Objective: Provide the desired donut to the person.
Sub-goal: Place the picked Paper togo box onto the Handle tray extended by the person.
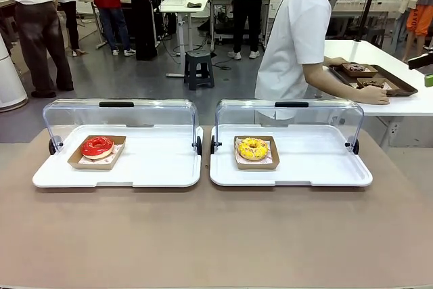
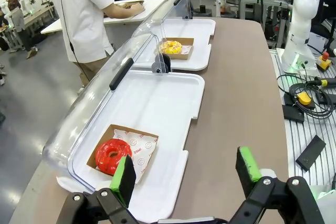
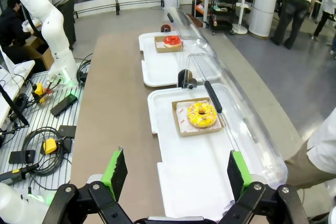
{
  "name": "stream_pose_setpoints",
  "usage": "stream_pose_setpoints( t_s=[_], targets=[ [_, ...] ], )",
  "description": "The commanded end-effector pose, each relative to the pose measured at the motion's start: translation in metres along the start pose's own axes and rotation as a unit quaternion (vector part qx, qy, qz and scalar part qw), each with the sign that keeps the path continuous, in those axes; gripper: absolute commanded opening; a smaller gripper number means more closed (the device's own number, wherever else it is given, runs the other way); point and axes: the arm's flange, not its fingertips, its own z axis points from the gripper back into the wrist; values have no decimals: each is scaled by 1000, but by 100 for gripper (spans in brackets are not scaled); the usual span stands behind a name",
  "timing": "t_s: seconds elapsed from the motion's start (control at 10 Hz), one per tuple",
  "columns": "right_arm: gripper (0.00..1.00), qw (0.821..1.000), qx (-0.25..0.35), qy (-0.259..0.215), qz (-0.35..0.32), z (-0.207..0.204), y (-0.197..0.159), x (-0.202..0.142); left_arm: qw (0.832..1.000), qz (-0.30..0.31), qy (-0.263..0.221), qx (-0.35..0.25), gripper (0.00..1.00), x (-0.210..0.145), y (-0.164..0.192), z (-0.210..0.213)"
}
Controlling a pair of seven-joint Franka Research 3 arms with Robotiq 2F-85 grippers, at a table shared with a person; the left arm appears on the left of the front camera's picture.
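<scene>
Donuts sit one per tray on the worktop: a red donut (image 1: 97, 146) at left, a yellow donut (image 1: 252, 148) at right, each glossy and ring-shaped in an open cardboard boat under a raised clear lid. Both the left end effector (image 2: 186, 173) and right end effector (image 3: 178, 172) hang open and empty. The person (image 1: 298, 38) faces away toward a side tray (image 1: 399, 86), so no choice is visible, and picking the wrong donut looks the main risk; soft icing could also smear under the pads.
</scene>
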Motion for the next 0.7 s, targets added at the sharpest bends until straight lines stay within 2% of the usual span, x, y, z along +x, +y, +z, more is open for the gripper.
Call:
stream_pose_setpoints(
  t_s=[0.0, 0.6],
  targets=[
    [100, 1000, -2, 0, 1, -2, 2, 1, 1000, -3, 0, 11, 100, -1, -5, -2],
    [100, 1000, -2, 0, 1, -2, 2, 1, 1000, -3, 0, 11, 100, -1, -5, -2]
  ],
)
